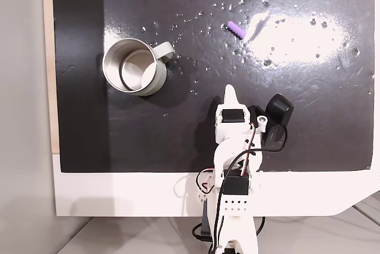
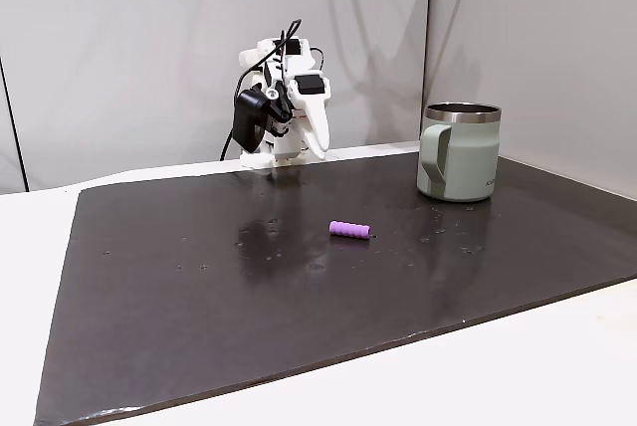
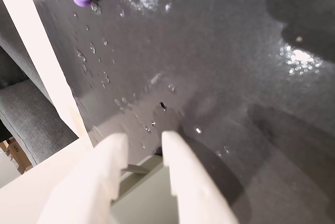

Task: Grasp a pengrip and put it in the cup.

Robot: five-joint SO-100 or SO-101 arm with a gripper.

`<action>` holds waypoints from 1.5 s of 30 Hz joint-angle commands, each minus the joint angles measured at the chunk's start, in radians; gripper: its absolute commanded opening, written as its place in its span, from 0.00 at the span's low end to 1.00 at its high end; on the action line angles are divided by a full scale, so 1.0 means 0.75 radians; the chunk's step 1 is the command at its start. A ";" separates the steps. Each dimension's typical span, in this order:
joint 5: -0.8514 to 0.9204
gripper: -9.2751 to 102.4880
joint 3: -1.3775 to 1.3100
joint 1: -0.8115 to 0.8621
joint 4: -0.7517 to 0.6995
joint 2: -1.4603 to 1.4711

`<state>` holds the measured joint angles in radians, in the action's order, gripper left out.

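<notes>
Nothing of the task looks done yet: the gripper (image 3: 144, 145) holds nothing, its two white fingers standing a little apart with the cup showing between them in the wrist view. The pengrip (image 1: 236, 29) lies flat on the black mat (image 1: 309, 123) well ahead of the gripper and slightly to the right in the top-down fixed view; the cup (image 1: 135, 66) stands upright ahead and to its left (empty, as far as its shiny inside shows). Reaching, grasping, carrying and dropping remain. Open mat surrounds the pengrip, and nothing stands between it and the cup.
</notes>
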<state>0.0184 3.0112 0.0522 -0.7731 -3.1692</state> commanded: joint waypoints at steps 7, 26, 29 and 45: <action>0.039 0.08 -0.008 -0.012 0.096 -0.012; -0.065 0.08 -0.256 -0.227 0.188 0.004; -0.100 0.08 -0.333 -0.235 0.213 0.090; -0.382 0.08 -1.246 -0.178 0.272 1.217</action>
<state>-0.2332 2.2273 -0.1012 -0.5829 -2.3501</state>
